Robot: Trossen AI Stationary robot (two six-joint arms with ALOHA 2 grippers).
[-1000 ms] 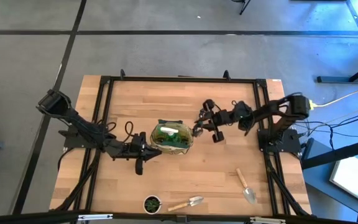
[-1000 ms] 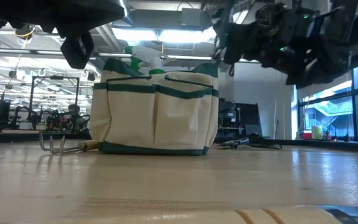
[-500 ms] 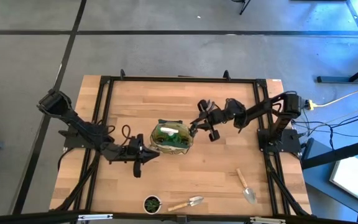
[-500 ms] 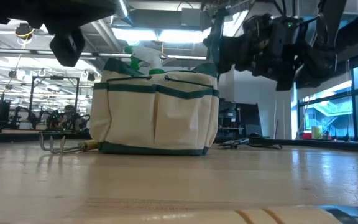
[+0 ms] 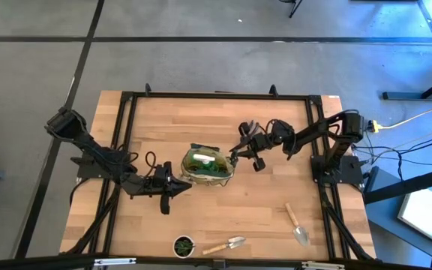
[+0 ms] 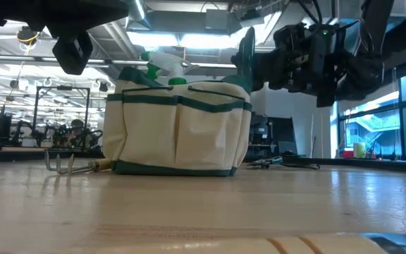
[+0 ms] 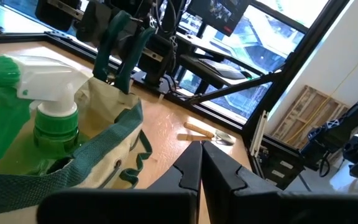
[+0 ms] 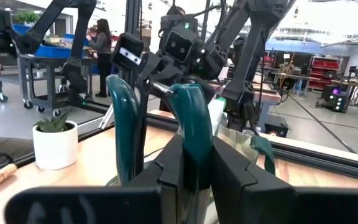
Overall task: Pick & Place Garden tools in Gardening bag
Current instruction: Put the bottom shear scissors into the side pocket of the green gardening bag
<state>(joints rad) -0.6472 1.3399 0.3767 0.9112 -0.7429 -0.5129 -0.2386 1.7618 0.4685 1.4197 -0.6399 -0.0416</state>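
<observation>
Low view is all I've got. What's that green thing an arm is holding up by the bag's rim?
Observer: Pruners with teal handles. The right gripper is shut on one handle, at the rim of the gardening bag.
Operator: Which tools lie outside my view?
Observer: One trowel on the table's right side.
Operator: And the left gripper?
Observer: The left gripper is shut and empty, on the bag's other side.

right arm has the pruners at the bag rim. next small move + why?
Probably ease the right gripper lower over the gardening bag, then release: its jaws are shut on the teal-handled pruners, held above the bag's rim, not yet inside.
</observation>
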